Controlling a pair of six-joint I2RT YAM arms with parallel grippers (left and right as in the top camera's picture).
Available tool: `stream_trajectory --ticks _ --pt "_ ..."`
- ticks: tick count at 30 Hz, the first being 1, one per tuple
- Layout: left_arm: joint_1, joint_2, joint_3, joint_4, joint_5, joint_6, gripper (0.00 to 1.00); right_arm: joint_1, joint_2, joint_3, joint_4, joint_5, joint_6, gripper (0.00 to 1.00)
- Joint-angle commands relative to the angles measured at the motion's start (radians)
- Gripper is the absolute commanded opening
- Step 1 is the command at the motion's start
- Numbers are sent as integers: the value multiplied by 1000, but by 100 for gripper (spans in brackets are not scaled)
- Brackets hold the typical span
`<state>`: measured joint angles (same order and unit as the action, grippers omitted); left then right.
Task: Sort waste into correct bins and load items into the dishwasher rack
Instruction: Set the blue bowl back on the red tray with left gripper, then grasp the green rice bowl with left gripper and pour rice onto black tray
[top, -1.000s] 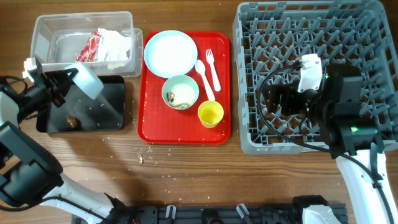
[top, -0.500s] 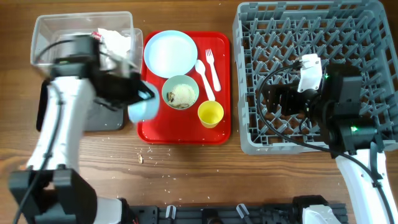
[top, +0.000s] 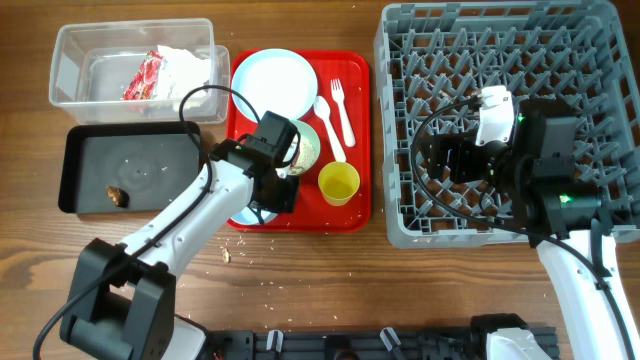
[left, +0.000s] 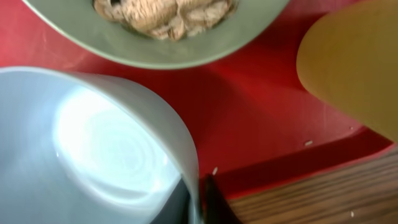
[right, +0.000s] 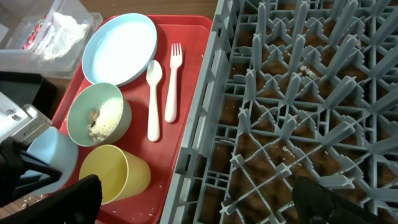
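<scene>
Fingers (left: 214, 202) of the left gripper (left: 198, 199) pinch the empty light-blue bowl (left: 93, 149) by its rim at the front of the red tray (left: 261, 112), likely to set it down there, while the right gripper (right: 196, 183) hovers spread wide over the dishwasher rack

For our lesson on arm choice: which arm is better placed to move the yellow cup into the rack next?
Probably right. The right gripper is open and empty above the rack, near the yellow cup; the left gripper is clamped on a blue bowl.
</scene>
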<state>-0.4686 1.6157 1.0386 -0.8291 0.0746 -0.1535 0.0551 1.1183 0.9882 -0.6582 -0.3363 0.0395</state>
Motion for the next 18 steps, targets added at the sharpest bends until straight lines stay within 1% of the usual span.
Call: stream_trajectory --ticks 1,3,5,6,7,8,9,11,13,15,18 --pt "-1 3 -1 11 -24 -7 36 -4 4 18 2 -3 -10 100" --pt "-1 1 27 2 -24 43 47 -4 4 18 3 -3 -10 100" --pt "0 -2 122 -36 -23 71 54 -4 4 18 3 -3 -11 100" --pt "-1 -2 175 -48 -22 100 60 -4 4 18 5 -3 -10 100" --pt "-1 -2 212 -45 -16 136 66 -4 4 18 5 -6 -10 100" --pt "-1 -2 234 -24 -4 206 70 -4 4 18 5 -6 -10 100" --pt "-1 -2 235 19 3 291 71 -4 4 18 5 -6 -10 100" --pt "-1 29 235 82 3 376 72 -4 4 18 6 -6 -10 100" --pt "-1 83 235 126 13 412 72 -4 4 18 6 -6 -10 100" --pt "-1 144 235 165 14 412 69 -4 4 18 5 -6 -10 100" --pt "-1 204 235 215 39 409 68 -4 4 18 6 -6 -10 100"
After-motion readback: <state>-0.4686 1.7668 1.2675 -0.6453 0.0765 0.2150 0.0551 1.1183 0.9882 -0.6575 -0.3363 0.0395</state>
